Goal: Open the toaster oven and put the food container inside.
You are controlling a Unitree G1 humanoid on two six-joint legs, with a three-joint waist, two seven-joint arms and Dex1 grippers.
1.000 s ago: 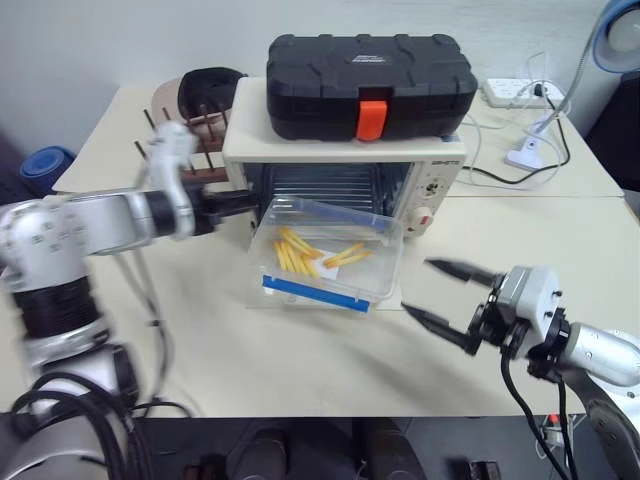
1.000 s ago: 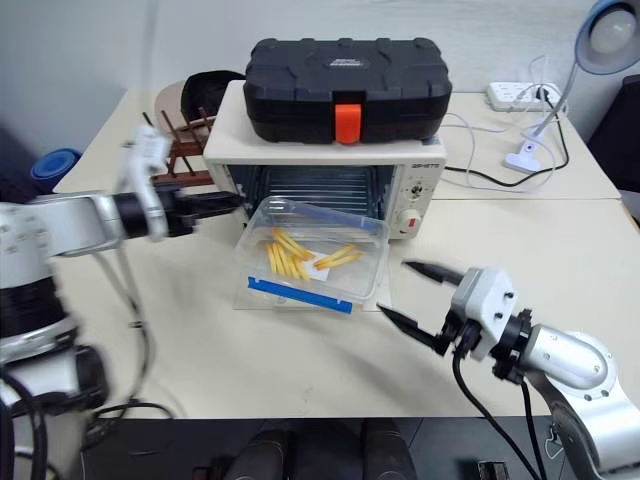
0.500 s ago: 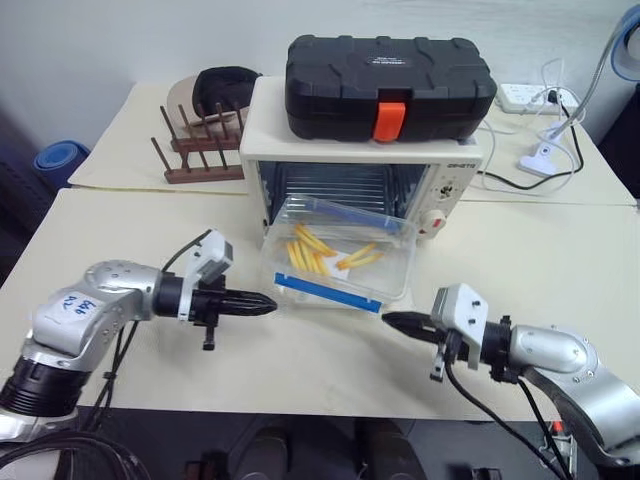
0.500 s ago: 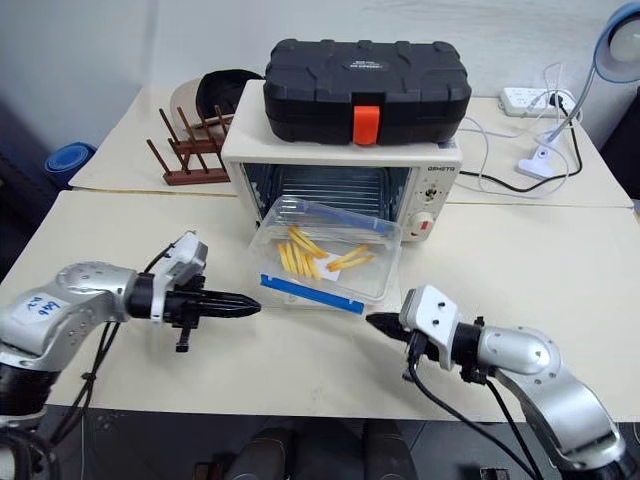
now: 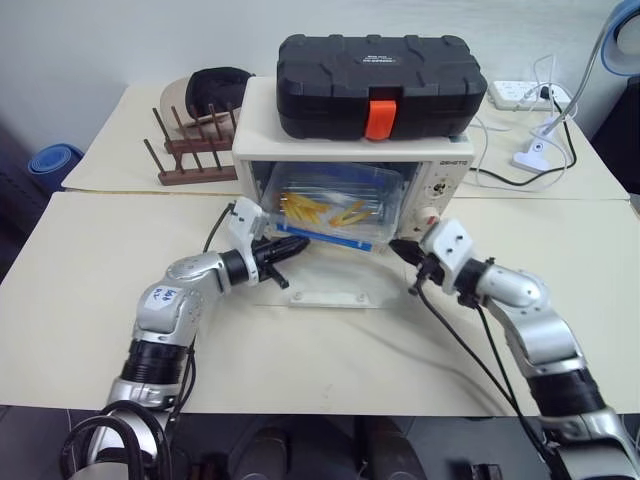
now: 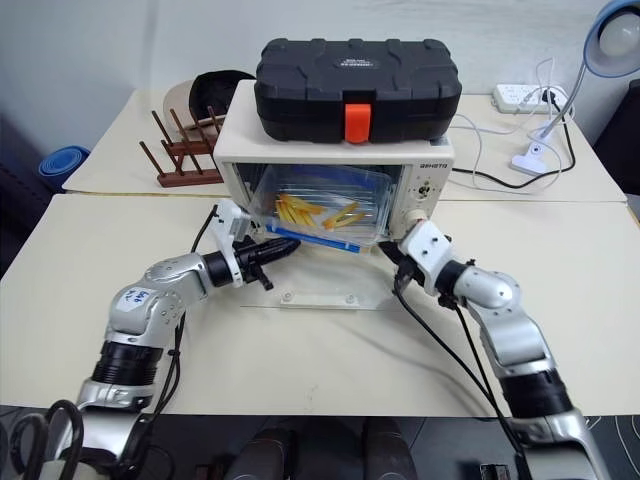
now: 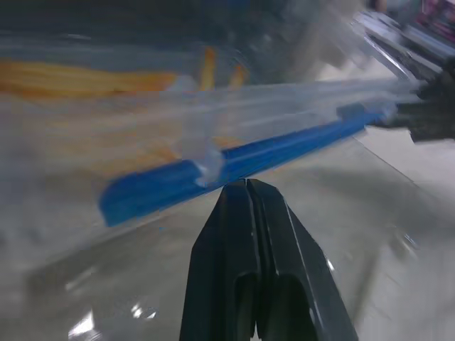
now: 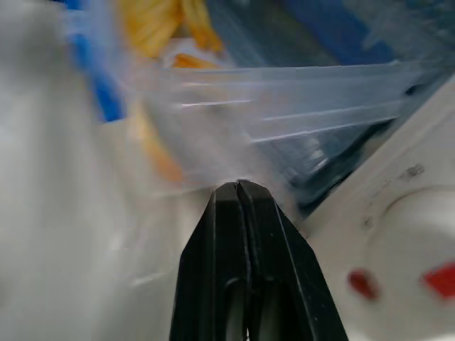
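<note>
Head views: the toaster oven (image 5: 440,185) stands open, the food container (image 5: 325,205) in its mouth. Closed left gripper (image 5: 300,243) touches its 7 o'clock corner. Right wrist view: closed right gripper (image 8: 238,186) meets the container's clear edge.

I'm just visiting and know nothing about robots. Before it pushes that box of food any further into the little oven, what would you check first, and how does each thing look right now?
1. Door down: ok. The toaster oven has its glass door lying flat.
2. Container lined up with the opening: ok. The food container sits partly inside, tilted.
3. Left gripper at the container's near left corner, fingers shut: ok.
4. Right gripper at the near right corner, fingers shut: ok.
5. Firm contact on both sides: cannot tell.
6. Black hard case steady on the oven: ok.
</note>
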